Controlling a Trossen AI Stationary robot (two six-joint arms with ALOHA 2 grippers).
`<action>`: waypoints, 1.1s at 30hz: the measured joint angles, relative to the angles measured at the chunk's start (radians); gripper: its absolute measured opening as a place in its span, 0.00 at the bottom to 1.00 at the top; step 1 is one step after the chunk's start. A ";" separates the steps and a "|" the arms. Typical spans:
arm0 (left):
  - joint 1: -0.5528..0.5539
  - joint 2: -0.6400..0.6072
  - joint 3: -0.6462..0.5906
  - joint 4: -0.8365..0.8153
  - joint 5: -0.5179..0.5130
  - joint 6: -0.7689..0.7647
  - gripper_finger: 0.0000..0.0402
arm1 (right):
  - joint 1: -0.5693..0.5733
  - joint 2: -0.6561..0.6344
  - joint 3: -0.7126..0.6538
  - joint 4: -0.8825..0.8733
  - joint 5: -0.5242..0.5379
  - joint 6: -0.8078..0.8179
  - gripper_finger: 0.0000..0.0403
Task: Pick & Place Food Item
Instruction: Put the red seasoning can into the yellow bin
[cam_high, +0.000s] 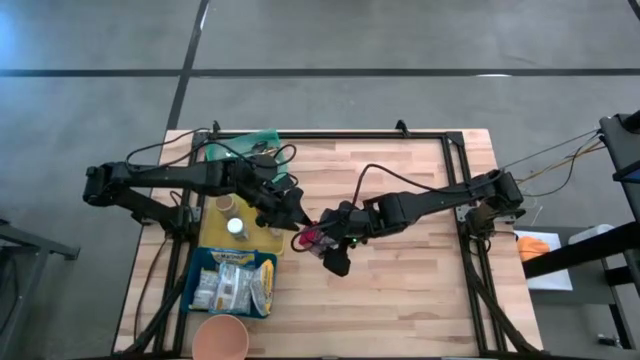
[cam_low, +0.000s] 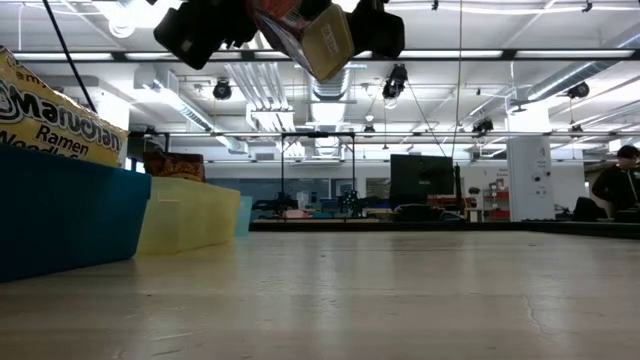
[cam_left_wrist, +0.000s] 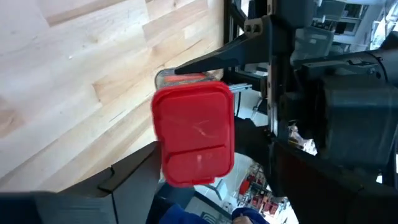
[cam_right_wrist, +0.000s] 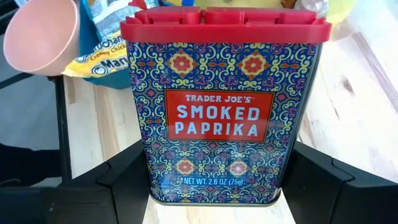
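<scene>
Two grippers meet just left of centre in the high view, above bare tabletop. Right gripper pinches the smoked paprika tin between its fingers, tin lifted clear of the wood. Left gripper faces the tin's red lid; its jaws look spread, not gripping. Yellow bin, blue bin and pink cup lie lower left.

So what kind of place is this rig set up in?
Likely an open lab or workshop hall: bare concrete floor around the wooden table, exposed ceiling ducts and strip lights, and workbenches with monitors behind.
</scene>
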 joint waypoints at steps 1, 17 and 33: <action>0.000 0.000 0.000 -0.007 0.000 -0.003 0.80 | 0.002 0.000 0.000 -0.001 0.000 0.000 0.69; -0.030 0.001 0.000 -0.026 -0.124 -0.037 0.96 | -0.021 -0.001 0.000 0.018 0.001 -0.001 0.69; -0.032 0.003 -0.006 -0.034 -0.146 -0.079 0.96 | -0.043 -0.001 0.000 0.135 -0.007 -0.051 0.69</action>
